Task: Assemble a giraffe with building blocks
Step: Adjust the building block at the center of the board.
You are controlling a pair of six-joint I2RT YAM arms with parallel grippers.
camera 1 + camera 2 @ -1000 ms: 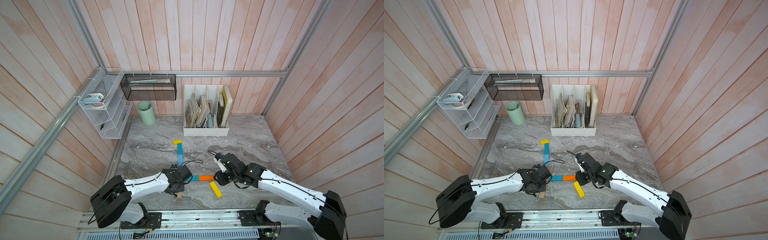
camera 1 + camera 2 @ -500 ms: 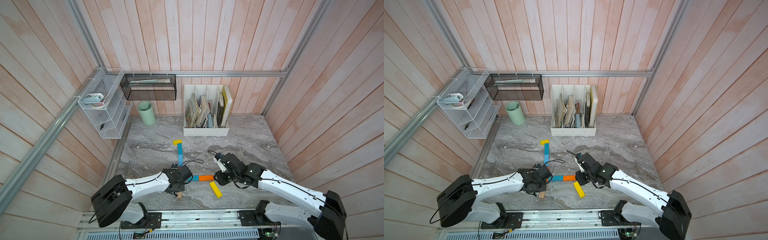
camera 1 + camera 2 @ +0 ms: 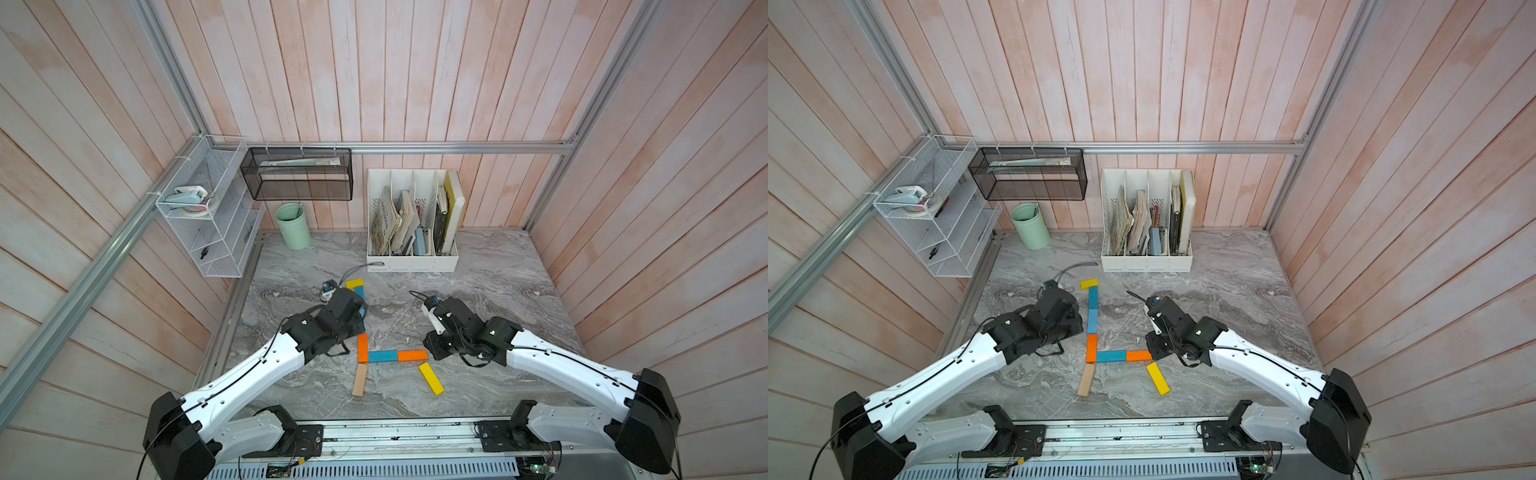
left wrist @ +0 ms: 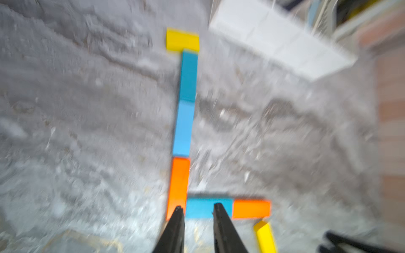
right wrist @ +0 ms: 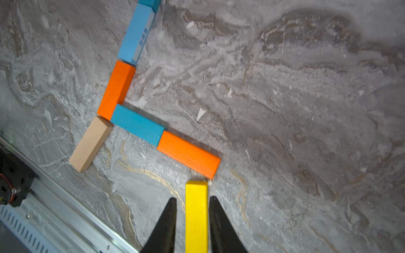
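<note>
Both top views look steeply down from high over the near edge of the table [image 3: 490, 274], facing the back wall [image 3: 374, 83], and share nearly the whole table. My left wrist camera, blurred, looks low past my left jaws toward the back edge. My right wrist camera looks down closer, by the near edge; both wrist views share the orange and blue bars [image 5: 138, 129].

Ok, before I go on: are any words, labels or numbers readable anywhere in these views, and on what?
No text can be read as it stands.
Light blue block: a line of dark print on its side face, too small and blurred to read.
Books in the white file holder: cover print too small to read.
No other writing can be made out.
</note>
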